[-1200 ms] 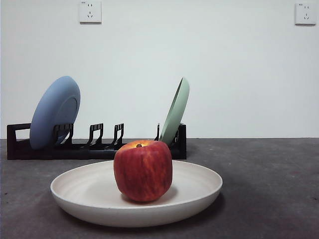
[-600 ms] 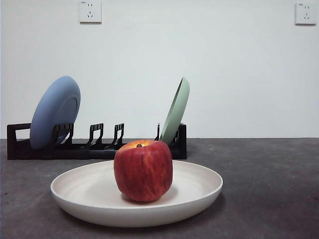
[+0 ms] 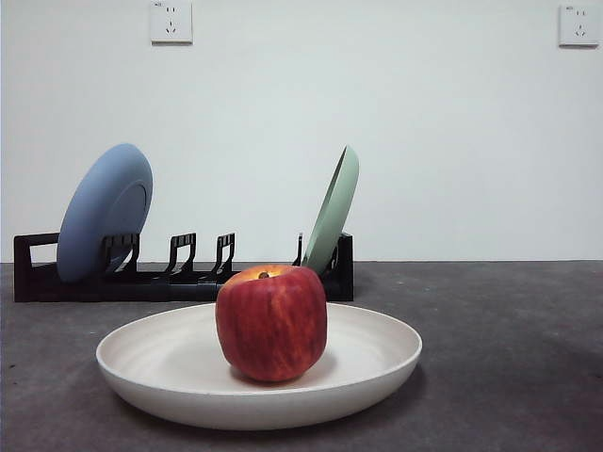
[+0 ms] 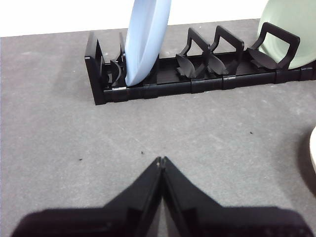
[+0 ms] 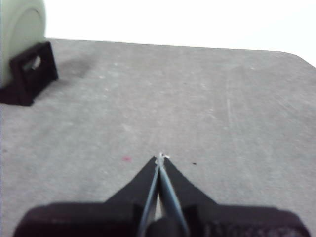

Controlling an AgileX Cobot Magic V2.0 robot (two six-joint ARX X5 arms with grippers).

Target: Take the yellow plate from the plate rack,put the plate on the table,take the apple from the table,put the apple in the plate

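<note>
Two grippers are ours, and both sit idle with nothing in them: the left gripper (image 4: 161, 160) has its jaws pressed together over bare table (image 4: 59, 148), and the right gripper (image 5: 160, 157) likewise has its jaws closed tip to tip over open surface. Nearest in the front view, the apple (image 3: 271, 322) stands upright in the middle of the yellow plate (image 3: 377, 363), stem end up, and the plate lies flat on the table, so we judge the task done, with no further grasp needed. Neither arm shows in the front view. From our left wrist, only a sliver of the plate's rim (image 4: 313, 148) appears off to one side, near but apart from the fingertips; from our right wrist neither plate nor apple shows, so we judge the left arm the nearer one. Behind the plate, the plate rack (image 3: 188, 282) runs across the table, holding a blue plate (image 3: 104, 212) at one end and a pale green plate (image 3: 332, 212) at the other, both leaning. The dark, rough table ends at a plain white wall with two sockets (image 3: 171, 22).
</note>
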